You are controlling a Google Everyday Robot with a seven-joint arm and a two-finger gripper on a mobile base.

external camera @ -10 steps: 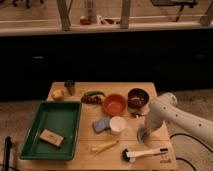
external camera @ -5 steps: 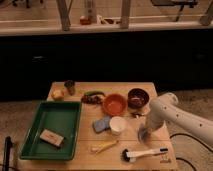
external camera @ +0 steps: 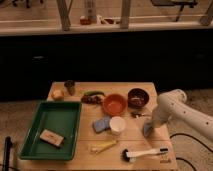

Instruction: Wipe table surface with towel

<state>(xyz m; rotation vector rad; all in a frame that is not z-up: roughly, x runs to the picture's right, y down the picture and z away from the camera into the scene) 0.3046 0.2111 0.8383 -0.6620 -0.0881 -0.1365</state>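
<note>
Pale grey-blue towel (external camera: 147, 131) lies on the tan wooden bench (external camera: 134, 140) near its right edge, in front of the dark bowl (external camera: 137, 96). The tool (external camera: 151, 125), on the white arm (external camera: 175, 107), points down with fingers closed, pinching the towel. A white cup (external camera: 117, 125) stands nearby to the left.

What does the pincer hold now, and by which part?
The pincer, low over the right side of the table surface, is shut on the towel, apparently at its top; the exact spot is hidden.
</note>
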